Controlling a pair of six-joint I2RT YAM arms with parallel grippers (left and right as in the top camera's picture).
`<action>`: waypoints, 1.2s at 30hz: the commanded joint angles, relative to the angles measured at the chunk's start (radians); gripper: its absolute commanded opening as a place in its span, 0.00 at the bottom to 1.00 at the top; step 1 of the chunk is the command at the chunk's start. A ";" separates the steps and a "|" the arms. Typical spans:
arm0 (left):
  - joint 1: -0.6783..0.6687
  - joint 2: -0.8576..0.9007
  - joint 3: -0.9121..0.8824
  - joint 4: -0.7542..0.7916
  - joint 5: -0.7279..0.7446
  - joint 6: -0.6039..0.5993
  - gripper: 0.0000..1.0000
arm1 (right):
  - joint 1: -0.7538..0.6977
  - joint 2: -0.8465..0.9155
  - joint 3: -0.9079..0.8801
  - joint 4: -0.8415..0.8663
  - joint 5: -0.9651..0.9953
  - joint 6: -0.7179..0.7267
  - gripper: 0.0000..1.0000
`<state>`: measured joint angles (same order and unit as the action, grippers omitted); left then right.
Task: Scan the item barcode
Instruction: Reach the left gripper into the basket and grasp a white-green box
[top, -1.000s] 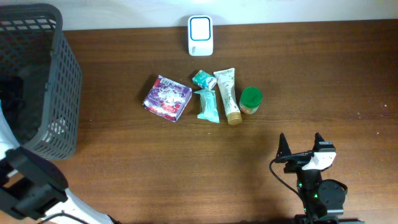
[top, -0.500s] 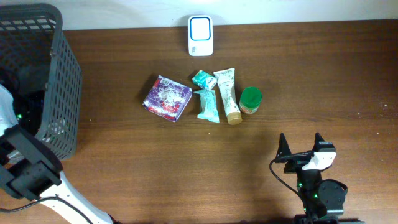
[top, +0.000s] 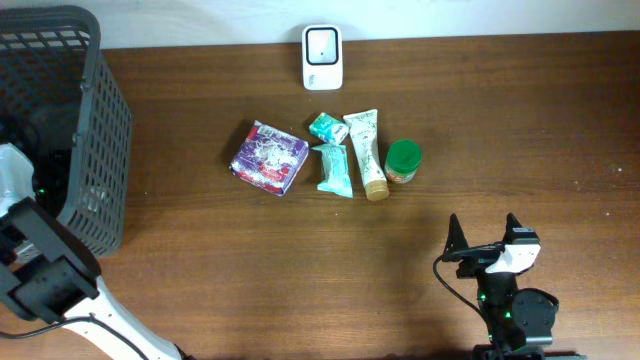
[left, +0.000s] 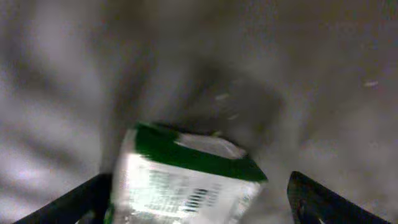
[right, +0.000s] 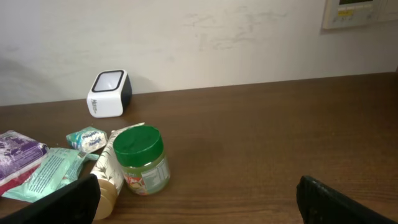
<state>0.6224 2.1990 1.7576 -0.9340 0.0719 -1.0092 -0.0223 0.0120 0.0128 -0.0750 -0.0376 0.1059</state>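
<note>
In the left wrist view a white box with a green top (left: 186, 180) lies blurred between the fingers of my left gripper (left: 199, 190). The jaws stand wide around it, with a gap on the box's right side, and the surroundings are the dim inside of the basket. From overhead, my left arm (top: 40, 275) reaches into the grey basket (top: 95, 130), and its gripper is hidden there. The white scanner (top: 322, 57) stands at the table's far edge. My right gripper (top: 485, 235) rests open at the near right, holding nothing.
A purple packet (top: 270, 157), two teal packets (top: 334, 168), a cream tube (top: 366, 150) and a green-lidded jar (top: 404, 161) lie grouped mid-table, in front of the scanner. The jar (right: 142, 160) sits just ahead-left of my right gripper (right: 198, 186).
The left arm has shifted a little further into the basket. The right arm and the items on the table have not moved.
</note>
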 joint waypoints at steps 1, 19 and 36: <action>0.005 0.023 -0.021 0.043 0.011 0.145 0.84 | 0.008 -0.006 -0.007 -0.004 0.008 0.003 0.99; -0.013 0.032 -0.025 0.043 0.152 0.459 0.98 | 0.008 -0.006 -0.007 -0.004 0.009 0.003 0.99; -0.013 0.093 -0.026 -0.067 -0.122 0.650 0.75 | 0.008 -0.006 -0.007 -0.004 0.009 0.003 0.99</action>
<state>0.6014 2.2108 1.7638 -0.9867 0.0513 -0.4061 -0.0223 0.0120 0.0128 -0.0750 -0.0376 0.1055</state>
